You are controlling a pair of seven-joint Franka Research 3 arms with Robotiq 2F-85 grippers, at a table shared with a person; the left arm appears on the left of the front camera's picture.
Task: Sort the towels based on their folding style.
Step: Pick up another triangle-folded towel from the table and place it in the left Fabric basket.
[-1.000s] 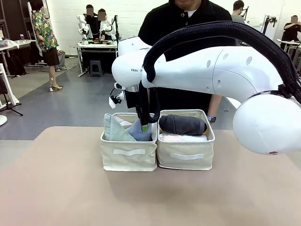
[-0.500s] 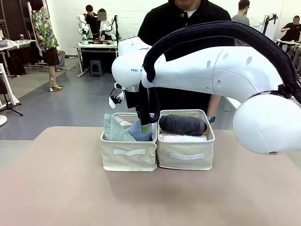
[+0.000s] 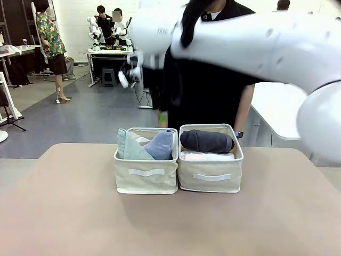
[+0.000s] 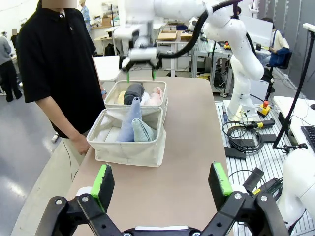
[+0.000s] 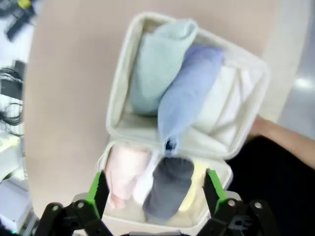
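Right arm [image 3: 256, 45] hangs high above the two bins, its gripper [image 5: 153, 189] spread wide and empty. Left bin [image 3: 146, 178] holds both cones, blue [image 3: 161, 144] leaning on grey-green [image 3: 129, 148]. Right bin [image 3: 211, 180] holds the logs: dark grey [image 3: 206, 141] on top, pink [image 5: 123, 172] alongside. Left gripper [image 4: 162, 182] is released, well back.
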